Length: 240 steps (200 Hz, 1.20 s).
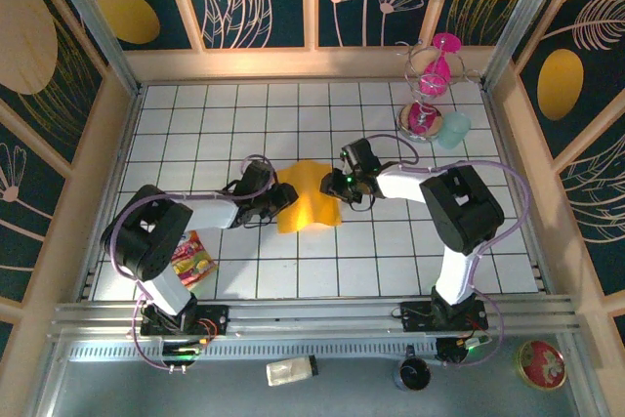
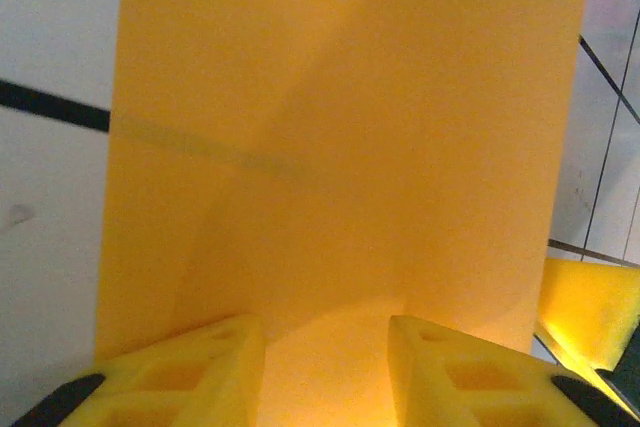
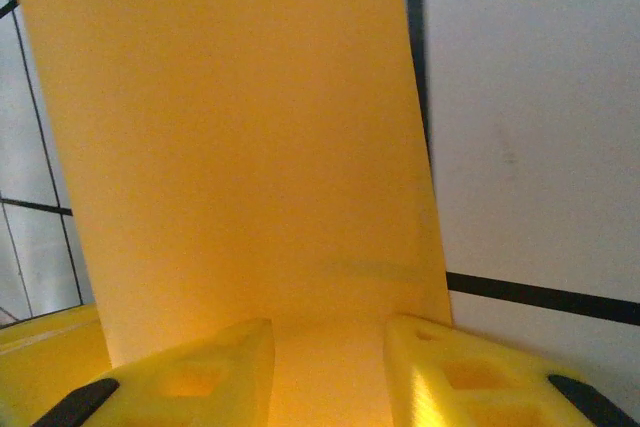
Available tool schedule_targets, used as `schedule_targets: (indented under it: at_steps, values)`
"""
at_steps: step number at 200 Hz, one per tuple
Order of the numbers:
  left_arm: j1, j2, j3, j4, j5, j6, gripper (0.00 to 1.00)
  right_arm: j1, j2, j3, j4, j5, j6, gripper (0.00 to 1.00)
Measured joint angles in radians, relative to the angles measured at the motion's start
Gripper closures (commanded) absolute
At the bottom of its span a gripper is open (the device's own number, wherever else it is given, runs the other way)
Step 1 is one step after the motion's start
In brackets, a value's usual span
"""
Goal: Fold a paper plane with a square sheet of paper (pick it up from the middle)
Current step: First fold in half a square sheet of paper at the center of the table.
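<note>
Your left gripper point(image 2: 322, 337) holds its two yellow fingers point(image 2: 200, 367) apart with a clear gap. In this gap you see the square sheet of paper point(image 2: 340, 127), so the jaws are not closed on it. Your right gripper point(image 3: 328, 335) stands the same way: the fingers are parted and the orange-yellow sheet shows in the gap and runs away from them. The wrist views show you this gap, which the top view is too far away to show. In the left wrist view a dark tile line shows faintly through the paper, and the white tiled table point(image 2: 50, 197) lies on both sides of it. The top view shows you the whole layout instead. The sheet lies near the middle of the table, between the two grippers. The left one is at its left edge and the right one at its upper right corner. The upper edge of the sheet bulges gently up near its middle. A red-yellow snack packet point(image 1: 191, 259) lies beside the left arm, well apart from the sheet.
</note>
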Motion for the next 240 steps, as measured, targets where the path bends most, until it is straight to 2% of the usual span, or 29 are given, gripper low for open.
schedule_targets:
  at_steps: [23,63,130,201,240]
  values:
    - [0.012,-0.017,-0.040,0.047,0.009,-0.024,0.64,0.005,0.012,0.000,0.032,-0.021,0.020,0.66]
    - [0.038,-0.034,-0.117,0.200,0.060,-0.084,0.52,0.011,0.035,0.003,0.084,-0.053,0.048,0.66]
    - [0.064,-0.019,-0.225,0.454,0.149,-0.198,0.46,0.037,0.094,0.045,0.154,-0.102,0.101,0.68]
    - [0.069,-0.052,-0.231,0.454,0.138,-0.195,0.27,0.043,0.104,0.050,0.174,-0.104,0.127,0.68]
    - [0.070,-0.066,-0.212,0.401,0.137,-0.161,0.25,0.046,0.110,0.050,0.196,-0.122,0.132,0.68]
